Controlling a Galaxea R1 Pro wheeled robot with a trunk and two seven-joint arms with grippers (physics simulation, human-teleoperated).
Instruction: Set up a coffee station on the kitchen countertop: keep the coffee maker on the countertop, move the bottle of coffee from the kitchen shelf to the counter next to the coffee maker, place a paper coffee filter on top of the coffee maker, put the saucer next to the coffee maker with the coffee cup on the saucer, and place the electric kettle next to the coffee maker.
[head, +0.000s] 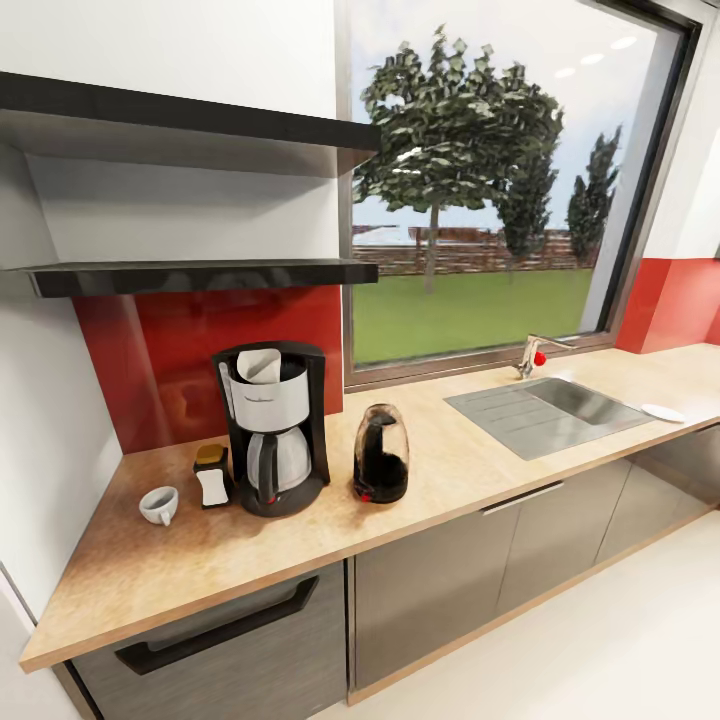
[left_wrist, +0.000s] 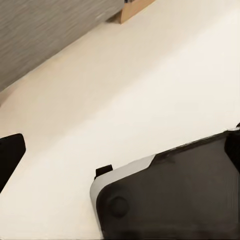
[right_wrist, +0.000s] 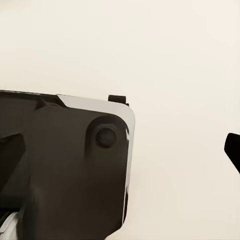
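The saucer (head: 663, 412) lies by the sink (head: 545, 410), well away from the coffee maker (head: 272, 425). It is thin, hard and breakable, so pinch its rim. I count one cup (head: 159, 505), one bottle (head: 212, 474), one kettle (head: 381, 454), one filter (head: 259, 366). I cannot tell if the fingers are open, or how near they are.

Red backsplash (head: 200, 350), big window (head: 480, 190) (trees outside), pale floor (head: 620, 640).

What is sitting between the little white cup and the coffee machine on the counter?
In the head view, a small bottle of coffee with a yellowish lid stands between the coffee cup and the coffee maker, close beside the maker.
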